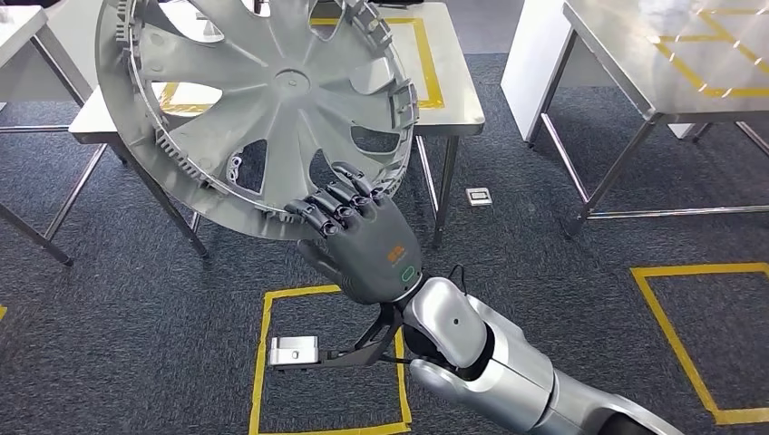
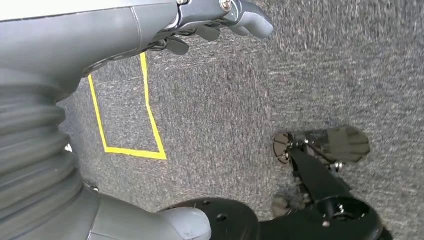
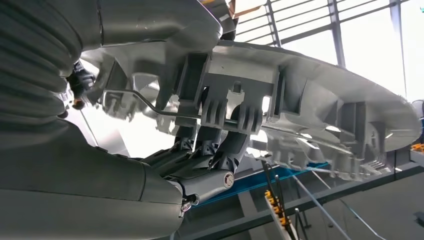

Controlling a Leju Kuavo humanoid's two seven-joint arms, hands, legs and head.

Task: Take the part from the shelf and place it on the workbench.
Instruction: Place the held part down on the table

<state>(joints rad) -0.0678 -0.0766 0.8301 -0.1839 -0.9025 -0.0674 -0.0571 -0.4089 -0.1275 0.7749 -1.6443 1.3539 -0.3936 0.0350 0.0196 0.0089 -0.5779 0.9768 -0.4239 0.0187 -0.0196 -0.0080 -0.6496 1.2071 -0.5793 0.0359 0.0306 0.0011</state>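
Right arm [image 1: 490, 362]: shiny silver, closest to the camera, coming in from the bottom right and reaching up to the left.
Right hand [image 1: 367, 245]: dark grey, back facing up, fingers [image 1: 337, 207] curled over the lower rim of the wheel cover, thumb under it, gripping tight.
Wheel cover [image 1: 263, 100]: big, round and grey, held up in the air, tipped so its ribbed inner side faces the camera; round all the way, so no long side to tell; spokes spreading out from the middle hub.
Where the wheel cover is: up off the floor, in front of the metal table [image 1: 449, 82] and hiding much of its top.
Right wrist view: fingers [image 3: 215, 150] hooked around the clips on the rim of the wheel cover [image 3: 310, 95], bright windows behind.
Left hand [image 2: 220, 20]: hanging over the floor, fingers bent in a little, holding nothing.
Floor [image 1: 562, 299]: dark grey carpet with yellow tape squares [image 1: 326, 362].
Other table [image 1: 671, 54]: metal, far right, with yellow tape on top.
Small white box [image 1: 479, 196]: on the carpet between the two tables.
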